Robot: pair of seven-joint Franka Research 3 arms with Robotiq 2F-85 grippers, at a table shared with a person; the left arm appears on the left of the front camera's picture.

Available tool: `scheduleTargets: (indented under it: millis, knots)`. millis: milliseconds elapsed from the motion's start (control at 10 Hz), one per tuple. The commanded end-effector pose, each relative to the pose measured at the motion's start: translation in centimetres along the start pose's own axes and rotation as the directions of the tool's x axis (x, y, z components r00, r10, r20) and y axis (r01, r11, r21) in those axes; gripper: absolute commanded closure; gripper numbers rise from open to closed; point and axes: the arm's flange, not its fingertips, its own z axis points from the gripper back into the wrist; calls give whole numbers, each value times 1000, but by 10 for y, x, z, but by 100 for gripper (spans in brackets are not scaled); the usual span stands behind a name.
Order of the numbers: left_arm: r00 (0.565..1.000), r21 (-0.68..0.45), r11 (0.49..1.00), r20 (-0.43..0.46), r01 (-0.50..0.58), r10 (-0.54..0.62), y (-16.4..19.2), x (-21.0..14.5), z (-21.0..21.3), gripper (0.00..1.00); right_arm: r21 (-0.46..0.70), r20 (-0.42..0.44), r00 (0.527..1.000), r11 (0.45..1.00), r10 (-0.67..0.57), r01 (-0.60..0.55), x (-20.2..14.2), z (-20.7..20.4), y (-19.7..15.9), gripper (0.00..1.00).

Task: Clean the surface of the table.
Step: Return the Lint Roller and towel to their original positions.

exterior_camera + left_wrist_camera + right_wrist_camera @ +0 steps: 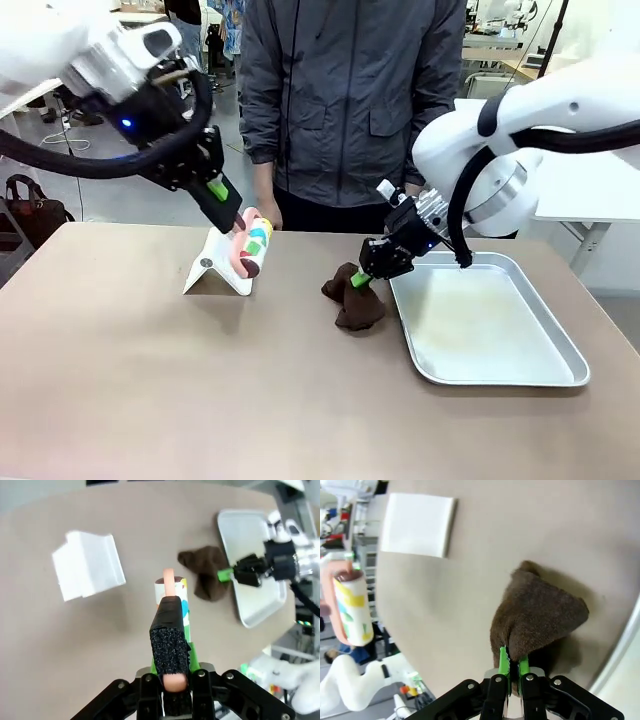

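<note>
The brown-taupe table (150,390) carries a crumpled brown cloth (357,303) just left of the tray. My right gripper (361,279) is shut on the cloth's top edge and holds that edge up above the table; the right wrist view shows the green pads (503,662) pinching the cloth (535,615). My left gripper (230,212) hangs above the table's far left part. It is shut on the pink handle of a lint roller (254,246) with a colourful patterned roll. In the left wrist view the roller (172,592) runs between the fingers of the left gripper (170,611).
A white folded stand (213,268) sits on the table just under the roller. A shiny silver tray (555,345) lies at the right, beside the cloth. A person in a grey jacket (350,100) stands at the far edge.
</note>
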Motion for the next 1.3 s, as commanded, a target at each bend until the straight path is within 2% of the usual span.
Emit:
scheduleTargets:
  millis: [0, 200, 300, 400, 500, 1100, 1200]
  knots:
    - [998, 44, 997, -3, -56, 56, -3, 15, -28, 78, -103, -41, 999, 995, -21, 17, 0, 1, 2, 93]
    - [995, 79, 993, -29, -89, 92, 2, 25, -55, 78, -87, -44, 999, 996, -5, 1, -2, 1, -2, 93]
    - [996, 61, 994, -21, -88, 90, 4, 31, -62, 78, -48, -42, 999, 999, -10, 8, -4, 1, -2, 93]
    - [996, 35, 996, 30, -79, 78, 7, 36, -64, 78, -75, -40, 999, 997, 7, -10, -3, -2, -5, 93]
    - [997, 59, 996, -32, -71, 73, 10, 19, -66, 78, -75, -40, 999, 997, 7, -10, -3, -2, -5, 93]
    - [997, 49, 997, -31, -67, 69, 6, 25, -72, 78, -72, -43, 999, 997, 5, -8, -3, -2, -5, 93]
    - [997, 68, 995, -20, -76, 77, 10, 29, -77, 78, -138, -61, 998, 990, 9, -17, 0, -10, 3, 93]
